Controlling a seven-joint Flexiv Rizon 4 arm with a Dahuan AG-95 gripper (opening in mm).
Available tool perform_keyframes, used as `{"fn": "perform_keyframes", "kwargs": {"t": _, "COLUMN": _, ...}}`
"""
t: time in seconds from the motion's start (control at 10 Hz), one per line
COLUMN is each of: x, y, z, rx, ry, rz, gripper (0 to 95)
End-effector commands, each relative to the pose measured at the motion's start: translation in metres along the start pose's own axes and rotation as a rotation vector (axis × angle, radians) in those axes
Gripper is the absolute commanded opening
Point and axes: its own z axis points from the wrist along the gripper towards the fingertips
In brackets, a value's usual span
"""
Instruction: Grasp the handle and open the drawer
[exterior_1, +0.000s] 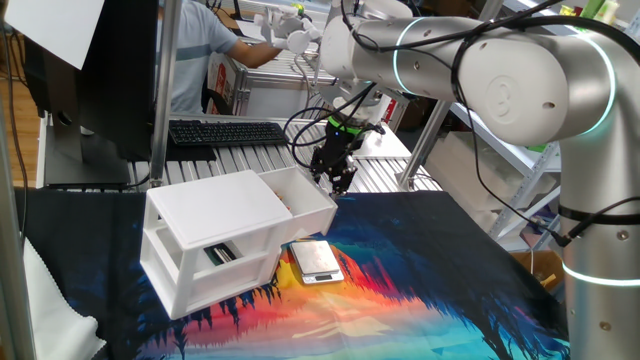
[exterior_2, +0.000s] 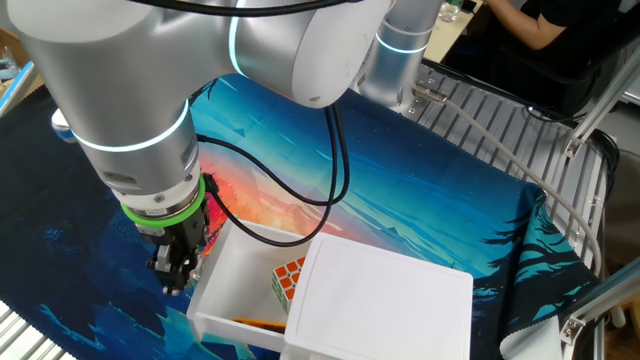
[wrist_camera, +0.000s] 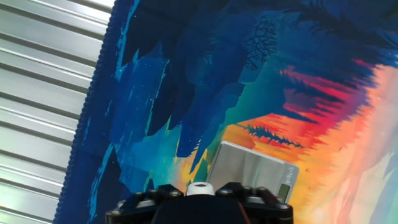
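Observation:
The white drawer (exterior_1: 305, 200), the upper tier of the white cabinet (exterior_1: 210, 210), stands pulled well out toward the arm. In the other fixed view the drawer (exterior_2: 225, 290) is an open tray with a colour cube (exterior_2: 289, 281) inside. My gripper (exterior_1: 336, 178) is at the drawer's front panel, and it also shows in the other fixed view (exterior_2: 178, 272). In the hand view the small white handle (wrist_camera: 200, 188) sits between my black fingers (wrist_camera: 239, 190), which are closed on it. The gripper (wrist_camera: 200, 190) hides the drawer front there.
A flat silver scale (exterior_1: 316, 260) lies on the colourful mat in front of the cabinet, and also shows in the hand view (wrist_camera: 252, 173). The lower tier (exterior_1: 225, 255) holds a dark item. A keyboard (exterior_1: 225, 132) and a metal slatted surface (wrist_camera: 43, 93) lie beyond the mat.

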Motion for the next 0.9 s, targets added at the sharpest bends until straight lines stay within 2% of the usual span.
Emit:
{"fn": "perform_keyframes", "kwargs": {"t": 0.1, "x": -0.006, "y": -0.001, "z": -0.006, "rx": -0.016, "ry": 0.058, "rz": -0.091, "gripper": 95.0}}
{"fn": "perform_keyframes", "kwargs": {"t": 0.2, "x": -0.007, "y": -0.001, "z": -0.009, "rx": -0.012, "ry": 0.064, "rz": -0.15, "gripper": 76.0}}
{"fn": "perform_keyframes", "kwargs": {"t": 0.4, "x": -0.004, "y": -0.003, "z": -0.015, "rx": -0.008, "ry": 0.065, "rz": -0.256, "gripper": 76.0}}
{"fn": "perform_keyframes", "kwargs": {"t": 0.5, "x": -0.002, "y": -0.006, "z": -0.02, "rx": -0.009, "ry": 0.076, "rz": -0.338, "gripper": 57.0}}
{"fn": "perform_keyframes", "kwargs": {"t": 0.6, "x": -0.001, "y": -0.008, "z": -0.022, "rx": -0.012, "ry": 0.081, "rz": -0.382, "gripper": 57.0}}
{"fn": "perform_keyframes", "kwargs": {"t": 0.7, "x": 0.001, "y": -0.012, "z": -0.028, "rx": -0.023, "ry": 0.098, "rz": -0.443, "gripper": 57.0}}
{"fn": "perform_keyframes", "kwargs": {"t": 0.8, "x": 0.003, "y": -0.015, "z": -0.031, "rx": -0.028, "ry": 0.105, "rz": -0.473, "gripper": 38.0}}
{"fn": "perform_keyframes", "kwargs": {"t": 0.9, "x": 0.004, "y": -0.016, "z": -0.033, "rx": -0.026, "ry": 0.105, "rz": -0.495, "gripper": 38.0}}
